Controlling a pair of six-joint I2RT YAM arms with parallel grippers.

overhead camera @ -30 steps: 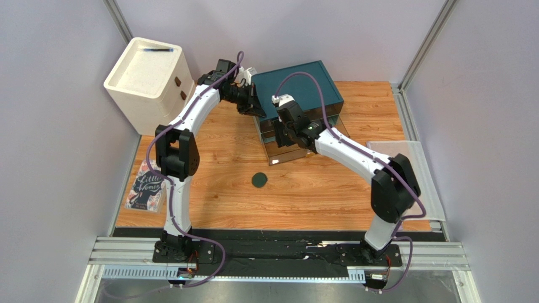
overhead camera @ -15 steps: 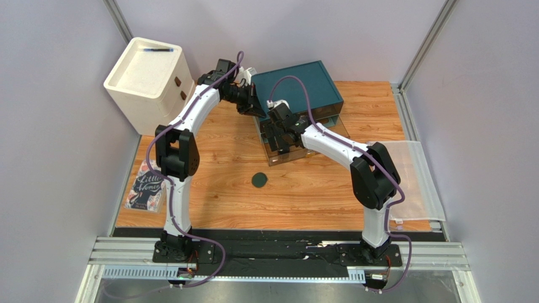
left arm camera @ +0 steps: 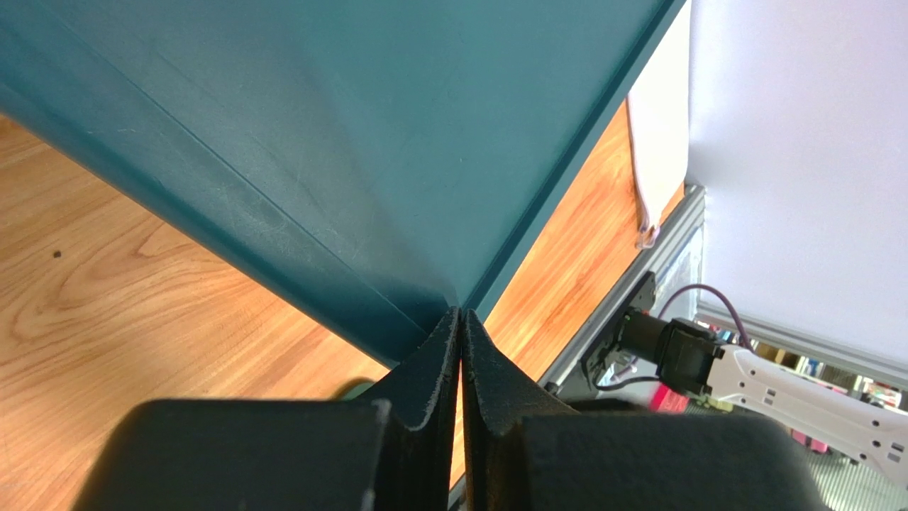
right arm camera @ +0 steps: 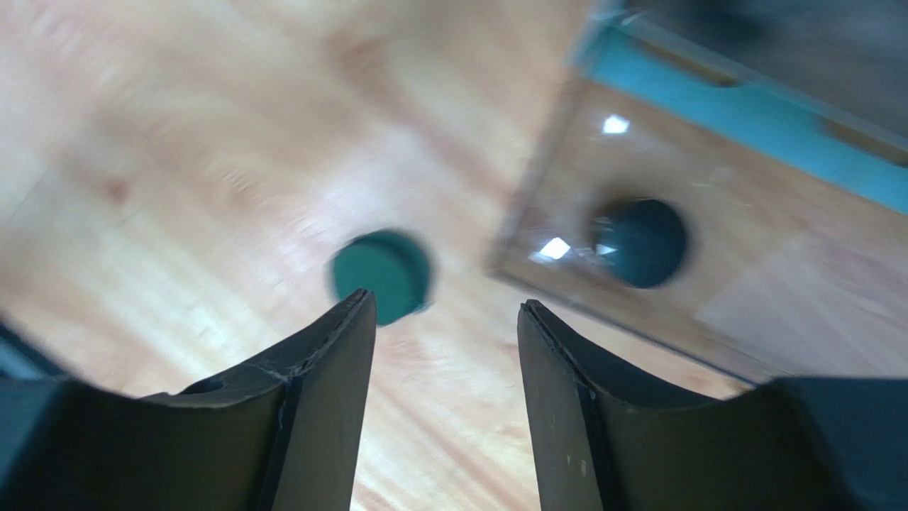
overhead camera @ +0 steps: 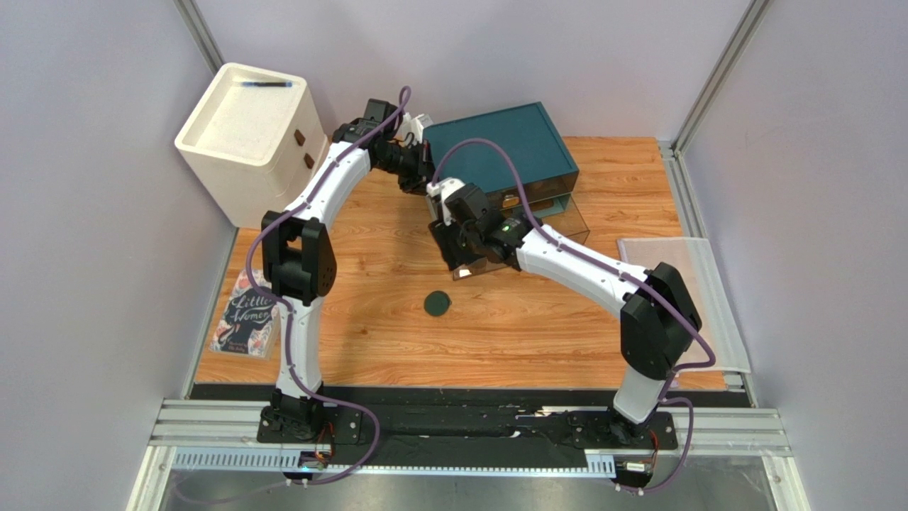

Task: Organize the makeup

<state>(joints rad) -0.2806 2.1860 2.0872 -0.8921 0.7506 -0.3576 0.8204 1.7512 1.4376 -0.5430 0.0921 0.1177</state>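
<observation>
A flat dark-green round compact [overhead camera: 436, 305] lies alone on the wooden table in front of the teal organizer box [overhead camera: 501, 144]. In the right wrist view the compact [right arm camera: 382, 275] shows just past my left fingertip, blurred. My right gripper [overhead camera: 454, 243] [right arm camera: 446, 309] hovers open and empty over the table by the front left corner of the pulled-out clear drawer [overhead camera: 565, 216] [right arm camera: 746, 319]. My left gripper [overhead camera: 422, 177] [left arm camera: 460, 315] is shut with nothing in it, its tips against the box's [left arm camera: 320, 138] left corner. Another dark round compact lies in the drawer.
A cream cabinet [overhead camera: 254, 133] with a pen [overhead camera: 264, 83] on top stands at the back left. A pink-covered book [overhead camera: 247, 314] lies at the table's left edge. A clear plastic bag [overhead camera: 693, 287] lies at the right edge.
My right arm has swung left and toward me, from over the drawer to its front left corner, nearer the compact. Its jaws widened, then narrowed somewhat. The left arm has not moved.
</observation>
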